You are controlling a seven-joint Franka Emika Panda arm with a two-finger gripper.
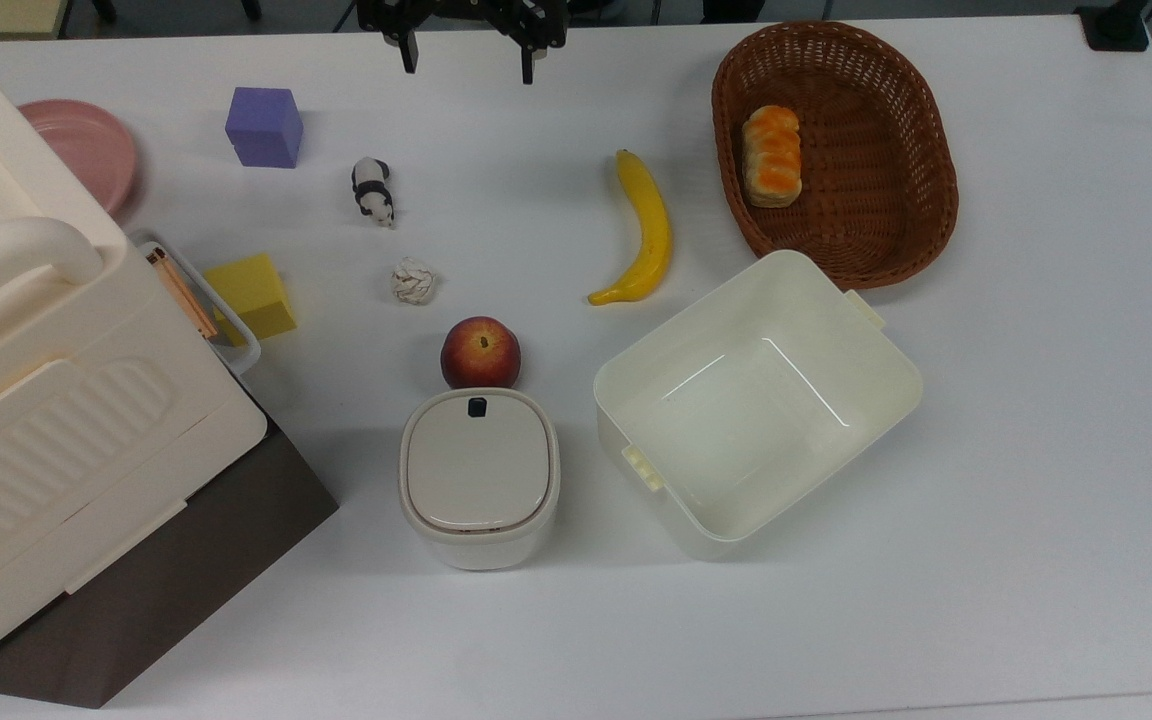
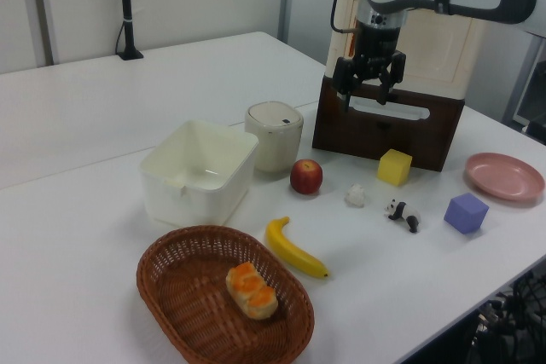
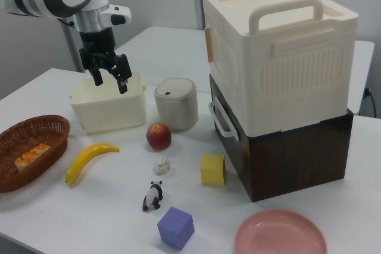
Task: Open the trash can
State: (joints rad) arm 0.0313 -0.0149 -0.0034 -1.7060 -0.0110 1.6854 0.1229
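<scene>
- White tabletop [image 1: 1036,450] carries everything; take the red apple [image 1: 480,352] as your landmark.
- Your target, the small cream-white plastic trash can [image 1: 479,478] with a flat beige hinged lid, sits touching or just beside the apple, on its near side in the top view. Lid is down and flat, so nothing is done yet.
- Tiny black push button [image 1: 477,406] sits on the lid rim on the edge facing the apple. Likely that's the release, so you'd press there rather than pry the lid.
- Large lidless cream plastic tub [image 1: 756,400] stands just to the top view's right of the apple and can, near but apart from the can. Watch it on the descent.
- Yellow banana [image 1: 638,232] and crumpled white paper ball [image 1: 413,280] lie beyond the apple, toward the arm. They look like clutter, not in the way.
- Big ribbed cream box [image 1: 46,400] with handles sits on a dark brown base, well to the top view's left of the apple.
- Black two-finger gripper [image 1: 466,62] hangs high, well beyond the apple at the table's far edge in the top view, pointing straight down. Jaws stand apart, holding nothing.
- Wrist looks vertical in the left view [image 2: 368,91]; the arm reaches over level from the side.
</scene>
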